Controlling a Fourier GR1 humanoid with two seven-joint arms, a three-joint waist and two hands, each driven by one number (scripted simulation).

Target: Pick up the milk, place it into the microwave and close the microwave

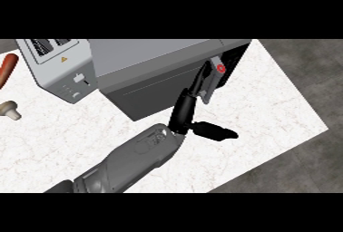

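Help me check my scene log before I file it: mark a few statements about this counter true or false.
1. A toaster stands beside the microwave. True.
2. The sausage lies on the microwave's top. False: it lies on the counter, beyond the toaster.
3. The milk is at the microwave's dark opening. True.
4. The left hand presses its thumb on the milk. False: the thumb sticks out sideways, clear of the milk; only the fingers reach up beside it.
5. Two arms show. False: only one arm shows.
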